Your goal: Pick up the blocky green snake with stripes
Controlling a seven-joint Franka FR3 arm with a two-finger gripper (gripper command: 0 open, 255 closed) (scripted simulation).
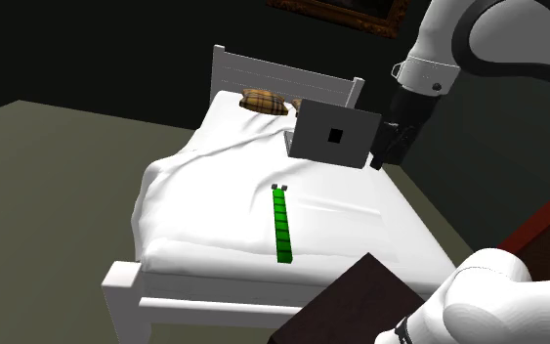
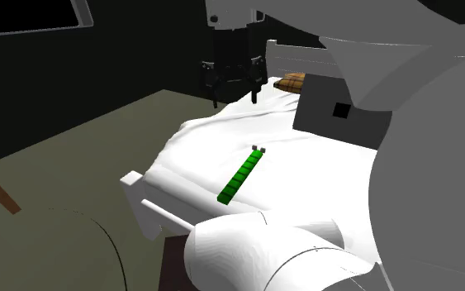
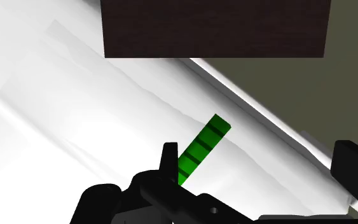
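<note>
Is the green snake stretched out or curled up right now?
Stretched out: the snake lies flat on the white bed in one straight line, untouched by the open tool above the bed.

The snake [image 1: 282,225] lies lengthwise on the middle of the bed [image 1: 180,230]. Behind it, 2 pillows rest by the headboard [image 1: 263,70]. The gripper [image 2: 234,89] hangs above the bed, and the stand [image 1: 360,303] is at its foot.

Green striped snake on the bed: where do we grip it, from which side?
Probably mid-body of the snake, from straight above, open hand spanning its narrow width. It lies flat and straight on the bed, so only its long side faces offer purchase.
</note>
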